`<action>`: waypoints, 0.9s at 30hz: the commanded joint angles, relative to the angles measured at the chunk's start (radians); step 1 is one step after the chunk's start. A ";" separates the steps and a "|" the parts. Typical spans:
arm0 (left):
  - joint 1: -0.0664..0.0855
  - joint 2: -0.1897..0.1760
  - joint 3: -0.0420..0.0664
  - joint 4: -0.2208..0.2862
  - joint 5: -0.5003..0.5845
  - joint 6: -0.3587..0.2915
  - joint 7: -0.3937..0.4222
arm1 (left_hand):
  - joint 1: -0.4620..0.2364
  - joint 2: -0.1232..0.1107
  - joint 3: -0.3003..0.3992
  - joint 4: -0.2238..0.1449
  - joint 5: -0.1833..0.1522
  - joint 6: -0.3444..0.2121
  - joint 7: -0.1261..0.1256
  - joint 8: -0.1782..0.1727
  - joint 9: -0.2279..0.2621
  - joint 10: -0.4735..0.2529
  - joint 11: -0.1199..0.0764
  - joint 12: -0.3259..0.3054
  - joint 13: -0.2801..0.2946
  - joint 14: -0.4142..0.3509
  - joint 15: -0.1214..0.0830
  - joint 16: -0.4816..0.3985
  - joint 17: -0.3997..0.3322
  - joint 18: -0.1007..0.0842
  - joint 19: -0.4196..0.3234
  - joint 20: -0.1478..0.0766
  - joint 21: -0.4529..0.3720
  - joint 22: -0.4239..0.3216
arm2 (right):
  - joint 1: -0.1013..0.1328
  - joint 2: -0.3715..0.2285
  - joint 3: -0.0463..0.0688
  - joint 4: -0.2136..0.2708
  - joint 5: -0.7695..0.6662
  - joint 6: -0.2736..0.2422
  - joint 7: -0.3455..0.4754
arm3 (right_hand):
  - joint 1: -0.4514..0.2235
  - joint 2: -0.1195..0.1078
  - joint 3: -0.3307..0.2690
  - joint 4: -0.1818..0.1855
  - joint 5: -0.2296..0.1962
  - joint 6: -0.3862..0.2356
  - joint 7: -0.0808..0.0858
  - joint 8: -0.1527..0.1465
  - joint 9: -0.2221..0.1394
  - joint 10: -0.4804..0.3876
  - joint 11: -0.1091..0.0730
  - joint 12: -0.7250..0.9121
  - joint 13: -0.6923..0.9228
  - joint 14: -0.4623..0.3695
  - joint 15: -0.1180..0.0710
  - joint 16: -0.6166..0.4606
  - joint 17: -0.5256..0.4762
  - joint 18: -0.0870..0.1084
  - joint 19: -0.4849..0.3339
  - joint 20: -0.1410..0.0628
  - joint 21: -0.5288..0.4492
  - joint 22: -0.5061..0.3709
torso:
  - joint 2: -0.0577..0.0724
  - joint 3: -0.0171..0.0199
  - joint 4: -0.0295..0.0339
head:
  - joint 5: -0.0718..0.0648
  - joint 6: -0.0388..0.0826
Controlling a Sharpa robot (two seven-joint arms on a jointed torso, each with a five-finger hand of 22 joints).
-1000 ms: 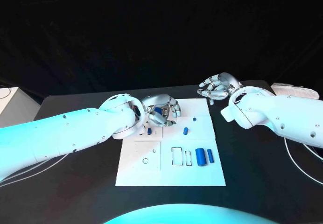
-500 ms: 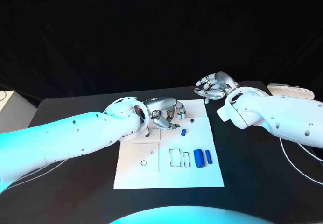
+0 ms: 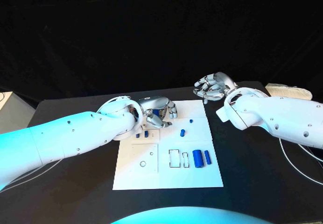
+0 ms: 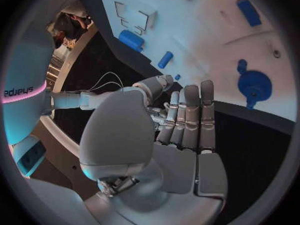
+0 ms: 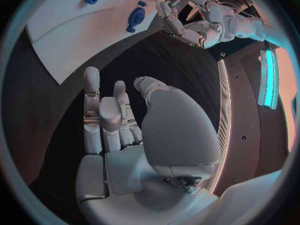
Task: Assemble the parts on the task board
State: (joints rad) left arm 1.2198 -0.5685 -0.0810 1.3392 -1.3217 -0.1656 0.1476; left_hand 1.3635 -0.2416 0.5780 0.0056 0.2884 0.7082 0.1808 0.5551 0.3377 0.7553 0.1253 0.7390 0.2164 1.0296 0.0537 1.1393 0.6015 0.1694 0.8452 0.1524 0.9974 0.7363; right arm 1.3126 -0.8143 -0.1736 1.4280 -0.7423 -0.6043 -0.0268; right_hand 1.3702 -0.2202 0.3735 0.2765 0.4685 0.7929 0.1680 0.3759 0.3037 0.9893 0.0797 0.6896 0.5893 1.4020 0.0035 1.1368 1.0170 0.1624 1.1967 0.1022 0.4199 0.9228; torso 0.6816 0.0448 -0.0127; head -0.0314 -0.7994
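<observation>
Task board (image 3: 168, 172) beneath left hand (image 3: 160, 112), blue parts (image 3: 199, 157) nearby

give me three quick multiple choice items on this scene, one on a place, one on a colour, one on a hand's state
1. Where does the left hand hover?
A. over the board's far left part
B. off the table
C. over the board's near edge

2. What colour is the big cylinder on the board?
A. red
B. blue
C. green

3. How is the right hand?
A. holding a part
B. pressing the board
C. holding nothing

Answers: 1 A, the head view shows it above the far left part. 2 B, it is plainly blue. 3 C, the right wrist view shows bare fingers off the board.
</observation>
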 commanded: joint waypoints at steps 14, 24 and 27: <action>0.003 -0.031 0.001 -0.037 -0.053 0.093 -0.063 | -0.002 -0.001 0.003 -0.004 -0.001 0.026 -0.013 -0.017 -0.023 0.019 -0.005 -0.002 -0.017 0.010 -0.004 0.019 -0.004 0.015 0.011 -0.003 0.007 0.004 | -0.002 -0.008 0.000 0.009 -0.037 -0.009 0.022 | -0.004 -0.015 0.015 -0.003 -0.002 0.015 -0.001 0.006 -0.005 0.013 0.000 -0.042 -0.044 -0.004 -0.002 -0.012 -0.004 0.018 0.014 0.002 -0.013 -0.002 | -0.001 -0.0005 -0.0007 | 0.004 -0.011; 0.002 0.004 -0.005 -0.107 -0.084 0.100 -0.093 | -0.004 -0.001 0.001 -0.003 -0.003 0.034 -0.017 -0.025 -0.033 0.027 -0.007 0.003 -0.020 0.016 -0.005 0.035 -0.002 0.015 0.015 -0.004 0.011 0.006 | -0.002 -0.005 0.000 0.011 -0.043 -0.010 0.021 | -0.006 -0.016 0.017 -0.004 -0.002 0.015 -0.001 0.005 -0.006 0.013 0.001 -0.051 -0.054 -0.003 -0.001 -0.012 -0.003 0.018 0.016 0.002 -0.014 -0.002 | 0.000 0.0009 -0.0002 | 0.009 -0.013; 0.001 0.016 -0.007 -0.128 -0.089 0.097 -0.097 | -0.005 -0.002 0.001 -0.003 -0.003 0.036 -0.018 -0.027 -0.035 0.024 -0.007 0.003 -0.021 0.017 -0.005 0.038 -0.002 0.015 0.015 -0.004 0.012 0.007 | -0.002 -0.005 0.000 0.012 -0.044 -0.010 0.021 | -0.006 -0.016 0.017 -0.004 -0.002 0.015 -0.001 0.005 -0.006 0.013 0.001 -0.053 -0.056 -0.003 -0.001 -0.012 -0.003 0.018 0.016 0.002 -0.015 -0.002 | 0.001 0.0005 -0.0004 | 0.009 -0.014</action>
State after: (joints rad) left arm 1.2210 -0.5579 -0.0880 1.2156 -1.3868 -0.0840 0.0681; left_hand 1.3635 -0.2416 0.5781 0.0056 0.2884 0.7384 0.1604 0.5313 0.3029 0.7744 0.1160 0.7388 0.1960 1.0400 0.0501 1.1716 0.5985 0.1694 0.8561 0.1485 1.0058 0.7419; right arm 1.3113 -0.8205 -0.1736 1.4375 -0.7706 -0.6128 -0.0199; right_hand 1.3620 -0.2283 0.3839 0.2716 0.4684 0.8014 0.1667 0.3792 0.2990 0.9983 0.0816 0.6400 0.5340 1.4021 0.0034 1.1290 1.0152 0.1623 1.2039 0.1021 0.4116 0.9218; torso 0.6815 0.0453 -0.0128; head -0.0227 -0.8126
